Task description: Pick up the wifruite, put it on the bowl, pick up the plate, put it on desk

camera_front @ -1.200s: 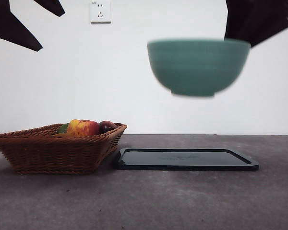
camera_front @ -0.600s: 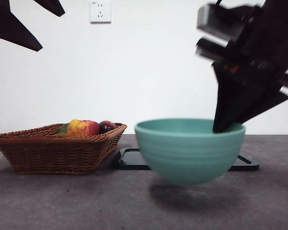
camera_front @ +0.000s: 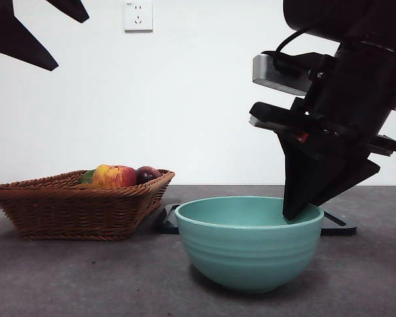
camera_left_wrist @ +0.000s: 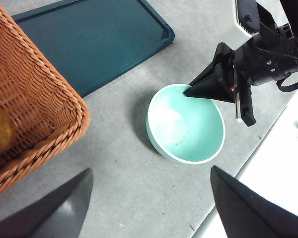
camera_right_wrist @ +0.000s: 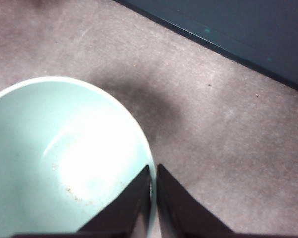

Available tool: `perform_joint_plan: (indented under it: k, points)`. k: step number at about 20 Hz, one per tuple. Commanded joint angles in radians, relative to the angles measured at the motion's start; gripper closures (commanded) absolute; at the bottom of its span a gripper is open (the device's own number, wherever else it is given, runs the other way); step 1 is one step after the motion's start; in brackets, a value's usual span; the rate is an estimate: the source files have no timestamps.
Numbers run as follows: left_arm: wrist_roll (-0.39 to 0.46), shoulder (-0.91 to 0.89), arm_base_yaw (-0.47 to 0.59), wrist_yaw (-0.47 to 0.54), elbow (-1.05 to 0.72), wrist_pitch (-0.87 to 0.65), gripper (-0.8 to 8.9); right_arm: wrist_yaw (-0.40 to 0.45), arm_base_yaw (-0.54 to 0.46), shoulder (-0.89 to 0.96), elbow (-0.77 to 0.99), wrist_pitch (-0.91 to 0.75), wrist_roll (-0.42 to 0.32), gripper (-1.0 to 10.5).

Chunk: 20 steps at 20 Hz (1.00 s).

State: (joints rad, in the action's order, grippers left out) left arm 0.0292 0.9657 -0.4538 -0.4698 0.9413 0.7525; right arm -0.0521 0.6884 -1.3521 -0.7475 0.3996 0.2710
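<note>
**Bowl down on the bench, right tool pinching its rim**

Over at the far left, the left tool (camera_left_wrist: pixel 149 208) hangs high above the bench (camera_front: pixel 86 277), its two jaws spread wide apart with nothing between them; in the front view it shows only as black tips (camera_front: pixel 26 33) at the top corner. Below it sits the brown wicker basket (camera_front: pixel 79 205), and there is fruit in there: a red-and-yellow apple (camera_front: pixel 114 176), a dark plum-coloured fruit (camera_front: pixel 147 174) just beside it, and a sliver of something green (camera_front: pixel 87 177) at the back. On the wall above, a white socket (camera_front: pixel 138 15).

Moving across, the flat dark tray (camera_front: pixel 336 224) lies on the bench right next to the basket, mostly hidden behind the bowl from the front.

And here is the action: the teal bowl (camera_front: pixel 249 243) stands upright on the bench, in front of the tray and clear of it, as the left wrist view shows. It is empty inside, bar a few specks. The right tool (camera_right_wrist: pixel 154 198) comes down from the upper right, big and dark, jaws drawn together on the bowl's rim, one inside the wall and one outside.
</note>
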Motion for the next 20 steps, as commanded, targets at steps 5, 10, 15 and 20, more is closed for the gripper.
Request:
perform_joint_plan:
  k: [5, 10, 15, 20]
  points:
    - [0.012, 0.007, -0.005, -0.002, 0.008, -0.007, 4.40, 0.000, 0.010, -0.012, -0.006, -0.010, 0.045, 6.5]
    - [0.012, 0.007, -0.005, -0.002, 0.008, -0.001, 4.40, 0.002, 0.008, 0.072, -0.035, 0.050, 0.042, 6.5]
    - [0.011, 0.007, -0.005, -0.002, 0.008, 0.000, 4.40, 0.000, 0.008, 0.254, -0.132, 0.218, -0.003, 6.5]
    - [0.011, 0.007, -0.005, -0.002, 0.008, 0.013, 4.40, -0.044, 0.008, 0.414, -0.212, 0.383, -0.044, 6.5]
